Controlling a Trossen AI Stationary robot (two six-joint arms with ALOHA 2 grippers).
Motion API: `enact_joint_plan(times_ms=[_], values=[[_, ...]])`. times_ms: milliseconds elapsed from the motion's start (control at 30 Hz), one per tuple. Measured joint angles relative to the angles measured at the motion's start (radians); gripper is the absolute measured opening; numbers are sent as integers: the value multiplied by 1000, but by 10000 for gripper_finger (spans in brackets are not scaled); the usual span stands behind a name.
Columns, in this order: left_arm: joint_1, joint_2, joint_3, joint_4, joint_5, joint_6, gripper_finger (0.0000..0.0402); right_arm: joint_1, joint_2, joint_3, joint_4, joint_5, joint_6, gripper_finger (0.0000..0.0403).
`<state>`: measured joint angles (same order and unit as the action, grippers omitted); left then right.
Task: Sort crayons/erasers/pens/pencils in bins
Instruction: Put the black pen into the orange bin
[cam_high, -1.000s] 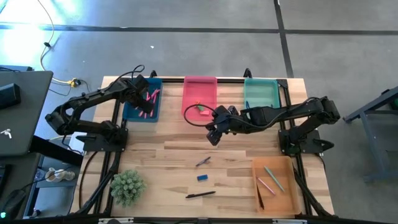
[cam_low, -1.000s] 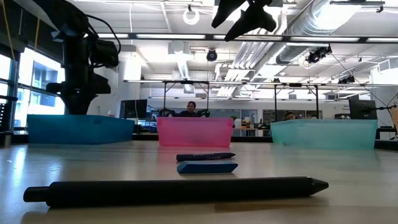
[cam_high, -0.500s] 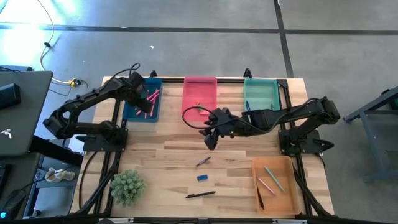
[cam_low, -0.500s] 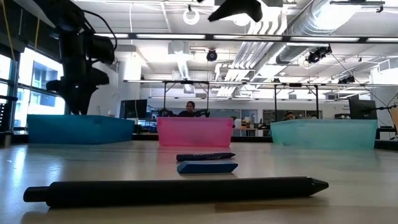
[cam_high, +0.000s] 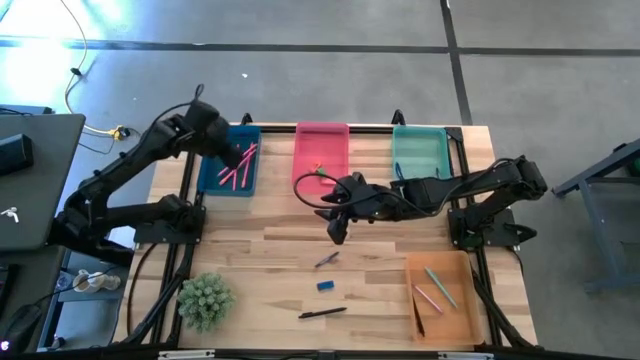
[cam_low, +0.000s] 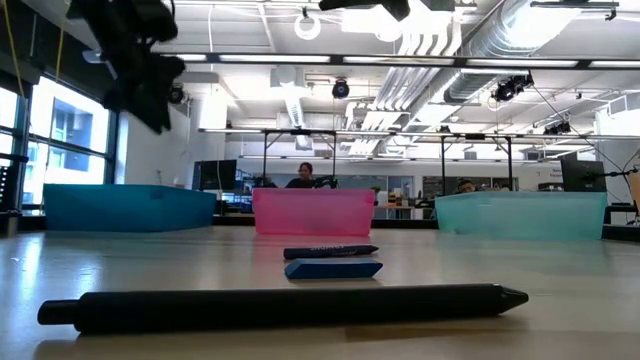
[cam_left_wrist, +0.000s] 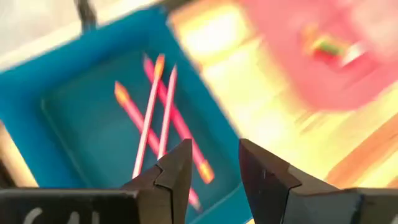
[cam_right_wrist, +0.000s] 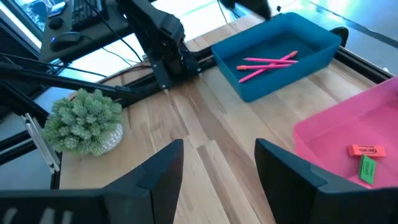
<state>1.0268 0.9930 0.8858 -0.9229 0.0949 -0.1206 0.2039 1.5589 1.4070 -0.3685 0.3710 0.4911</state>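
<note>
Left gripper: lifted clear of blue bin, jaws narrowly parted, empty; pink sticks delivered.
Right gripper: jaws half open, empty, nearer the blue eraser.

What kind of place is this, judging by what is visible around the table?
Probably a robotics lab in an open office or workshop. The low view shows exposed ceiling ducts, desks with monitors and seated people behind the wooden table. The floor is bare concrete.
</note>
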Motion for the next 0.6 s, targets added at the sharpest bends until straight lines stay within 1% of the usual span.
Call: enact_joint_plan(times_ms=[133, 200, 267, 433, 600], values=[[-50, -4, 102, 2, 21, -31, 115, 5, 1, 37, -8, -1, -7, 180], [-77, -5, 144, 3, 47, -52, 115, 14, 1, 64, -10, 1, -39, 177], [-112, -5, 172, 3, 51, -77, 115, 28, 1, 96, -20, 18, -71, 176], [-215, -6, 188, -8, 52, -137, 115, 55, 0, 150, -132, 41, -80, 177], [-328, -6, 188, -73, 51, -180, 115, 89, 0, 172, -203, 44, -44, 177]])
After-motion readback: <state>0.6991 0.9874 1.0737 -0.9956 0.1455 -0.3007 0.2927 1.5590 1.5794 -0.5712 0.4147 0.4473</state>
